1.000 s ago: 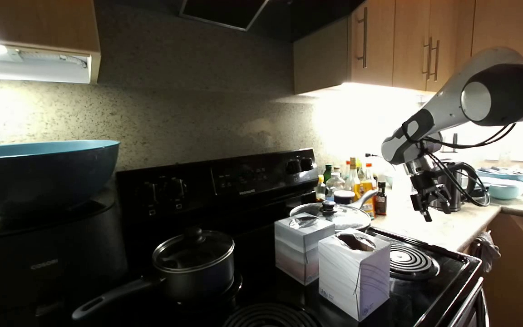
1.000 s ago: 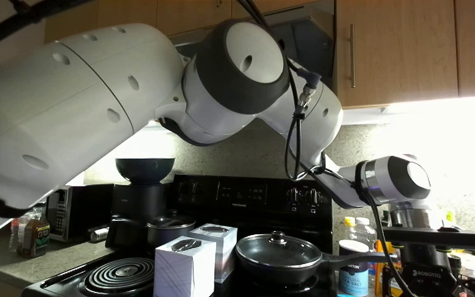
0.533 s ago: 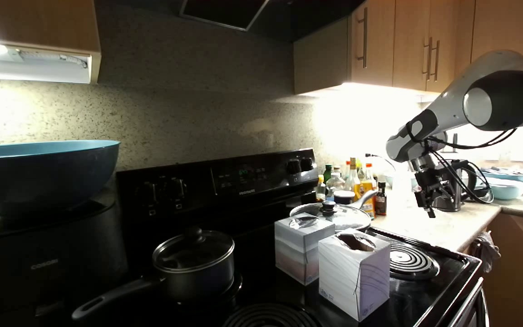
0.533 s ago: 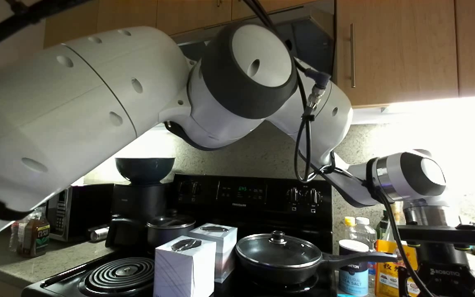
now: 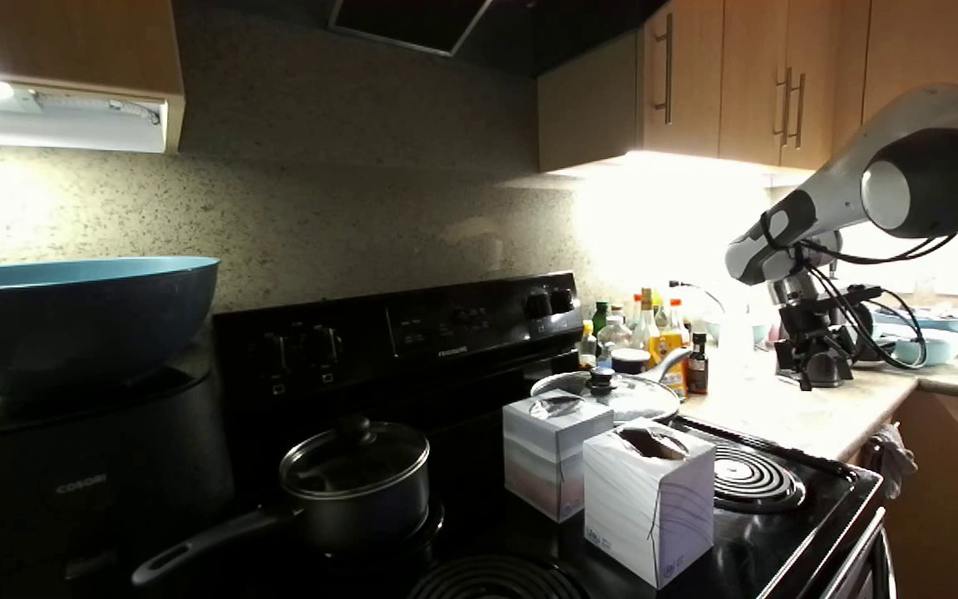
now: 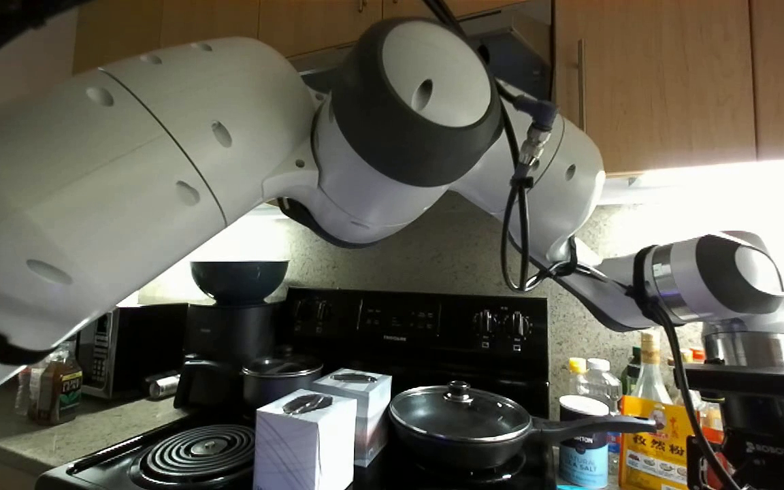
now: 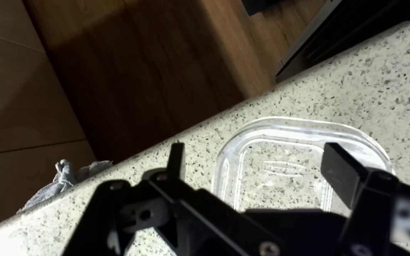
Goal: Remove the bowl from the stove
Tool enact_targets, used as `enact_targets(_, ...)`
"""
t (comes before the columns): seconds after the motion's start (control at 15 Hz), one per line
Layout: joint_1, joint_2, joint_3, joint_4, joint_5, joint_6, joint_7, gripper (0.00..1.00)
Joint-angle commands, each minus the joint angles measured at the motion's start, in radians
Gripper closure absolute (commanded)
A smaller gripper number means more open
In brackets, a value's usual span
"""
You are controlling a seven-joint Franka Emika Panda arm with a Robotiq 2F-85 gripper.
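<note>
Black 2-fingered gripper [image 7: 255, 156]: fingers spread well apart, holding nothing, lower half of the wrist view.
Black coil-burner electric stove [image 5: 479, 366]: lower half of an exterior view.
Shallow, clear, round-cornered plastic bowl [image 7: 283, 169]: on the pale speckled counter [image 7: 400, 103], lower right of the wrist view (the gripper hides part of it).
Pale cardboard tissue boxes [image 5: 649, 507]: 2, standing on the stove.
Dark glass-lidded frying pan [image 6: 460, 429]: right of the boxes, lower centre of an exterior view.
</note>
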Motion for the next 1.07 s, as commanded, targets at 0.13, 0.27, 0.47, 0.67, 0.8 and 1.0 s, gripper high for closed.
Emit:
enact_targets(0.13, -0.085, -0.002, 0.016, 0.013, 0.132, -0.051, 0.009, 0.38)
enact_targets(0.27, -0.102, 0.003, 0.018, 0.015, 0.164, -0.052, 0.007, 0.51)
enact_targets(0.47, -0.124, 0.011, 0.025, 0.022, 0.207, -0.070, 0.000, 0.71)
enact_targets(0.67, -0.133, 0.014, 0.028, 0.020, 0.235, -0.070, 0.000, 0.92)
enact_targets(0.8, -0.130, 0.011, 0.027, 0.012, 0.244, -0.046, 0.005, 0.51)
enact_targets(1.0, -0.118, 0.003, 0.022, 0.004, 0.248, 0.000, 0.024, 0.38)
